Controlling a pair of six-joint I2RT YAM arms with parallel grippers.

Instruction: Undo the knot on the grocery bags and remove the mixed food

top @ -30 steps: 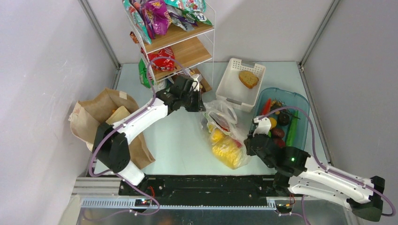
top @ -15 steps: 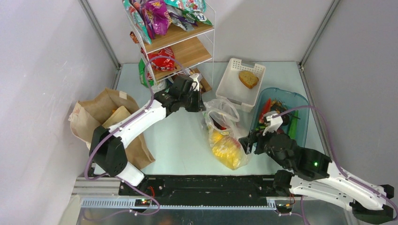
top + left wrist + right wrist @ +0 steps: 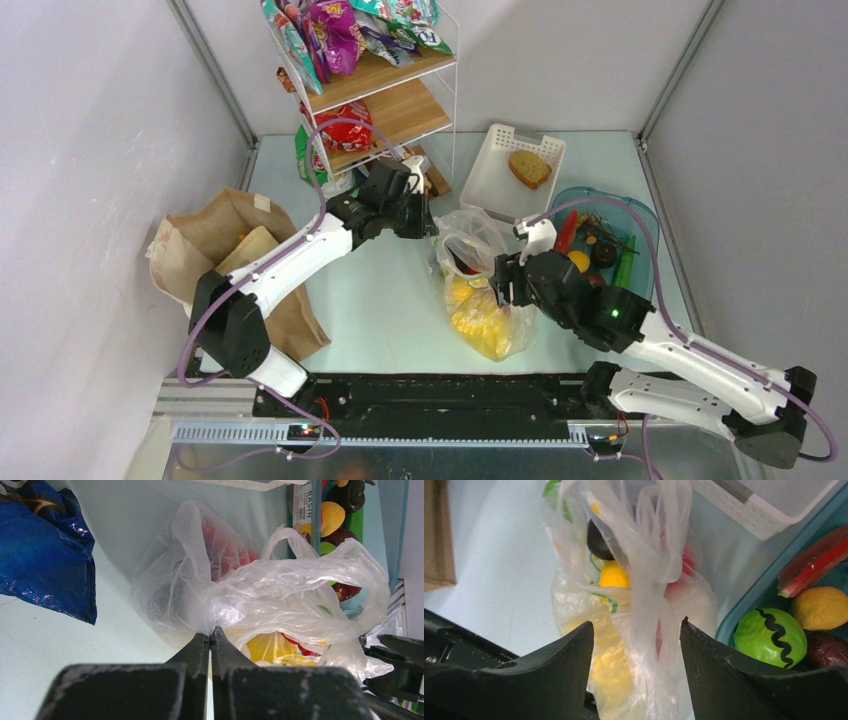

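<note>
At centre frame in the top view, the clear plastic bag point(image 3: 478, 285) lies on the table, between the brown paper bag point(image 3: 215, 250) at the left edge and the blue-tinted tub point(image 3: 645, 225) on the right. Yellow fruit point(image 3: 485, 322) packs the bag's lower end, and something red point(image 3: 227, 552) shows through the film higher up. The left gripper point(image 3: 424, 226) sits at the bag's upper left corner, fingers clenched tight and pinching a gather of film at their tips. The right gripper point(image 3: 503, 287) is at the bag's right side with its fingers spread. In the wrist view the twisted loop handles point(image 3: 651, 555) hang in the gap between them, and contact cannot be told. The white basket point(image 3: 497, 192) with a bread slice point(image 3: 529, 168) sits just above the bag.
</note>
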